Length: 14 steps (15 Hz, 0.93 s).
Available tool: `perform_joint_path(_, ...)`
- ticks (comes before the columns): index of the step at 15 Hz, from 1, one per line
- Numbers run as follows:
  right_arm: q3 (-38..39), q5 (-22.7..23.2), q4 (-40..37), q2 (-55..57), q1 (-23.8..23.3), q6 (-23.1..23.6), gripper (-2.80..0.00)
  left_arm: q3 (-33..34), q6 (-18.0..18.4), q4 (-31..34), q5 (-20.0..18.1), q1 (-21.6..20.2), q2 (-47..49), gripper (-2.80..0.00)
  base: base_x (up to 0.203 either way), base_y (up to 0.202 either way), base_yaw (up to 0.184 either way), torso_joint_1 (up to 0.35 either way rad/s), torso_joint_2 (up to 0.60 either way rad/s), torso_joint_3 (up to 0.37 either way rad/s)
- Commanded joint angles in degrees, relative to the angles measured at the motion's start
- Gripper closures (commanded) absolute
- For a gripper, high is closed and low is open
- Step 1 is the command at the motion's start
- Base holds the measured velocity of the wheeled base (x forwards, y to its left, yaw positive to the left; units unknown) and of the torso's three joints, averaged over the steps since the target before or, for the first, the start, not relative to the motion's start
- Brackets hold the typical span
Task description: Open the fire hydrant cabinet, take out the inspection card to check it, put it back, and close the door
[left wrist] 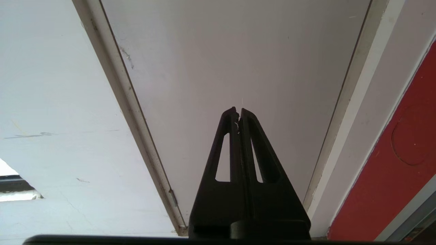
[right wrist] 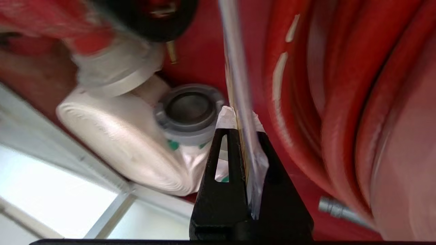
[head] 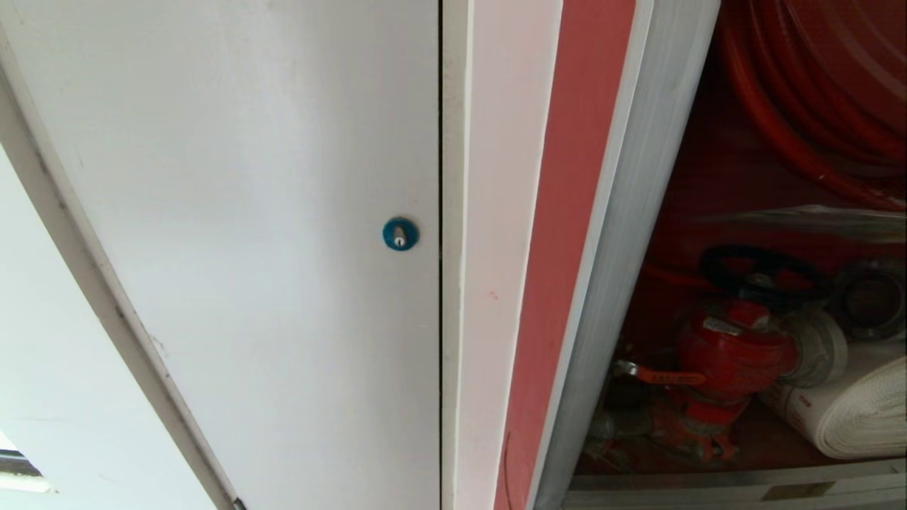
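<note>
Inside the open cabinet [head: 623, 234], the right gripper [right wrist: 241, 117] pinches the card [right wrist: 238, 68] edge-on between hose reel [right wrist: 340, 102] and white hose [right wrist: 112, 143]; the left gripper [left wrist: 238, 110] is clenched empty.

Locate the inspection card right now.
Right wrist view: the card is edge-on, clamped in the right gripper inside the cabinet, between the hose reel and the rolled hose.

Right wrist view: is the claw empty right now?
No, the right claw is shut on the inspection card, whose thin edge runs out between its tips, inside the fire hydrant cabinet.
</note>
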State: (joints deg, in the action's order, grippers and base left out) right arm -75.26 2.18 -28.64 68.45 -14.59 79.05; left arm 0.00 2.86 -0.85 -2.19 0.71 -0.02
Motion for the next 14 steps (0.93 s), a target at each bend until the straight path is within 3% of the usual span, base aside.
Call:
perform_joint_path(1,1.08,1.11,1.19,1.42,-0.70,1.94,0.00,0.70,0.04,-0.03,0.00,0.00,0.02,0.00,0.000,0.000,0.000,0.000,0.00,0.000)
perform_joint_path(8,4.90,5.46,6.23,2.13,-1.58,4.45,0.00,0.70,0.04,-0.03,0.00,0.00,0.02,0.00,0.000,0.000,0.000,0.000,0.00,0.000)
perform_joint_path(14,6.39,5.90,6.32,2.12,-1.49,4.58,0.00,0.70,0.04,-0.03,0.00,0.00,0.02,0.00,0.000,0.000,0.000,0.000,0.00,0.000)
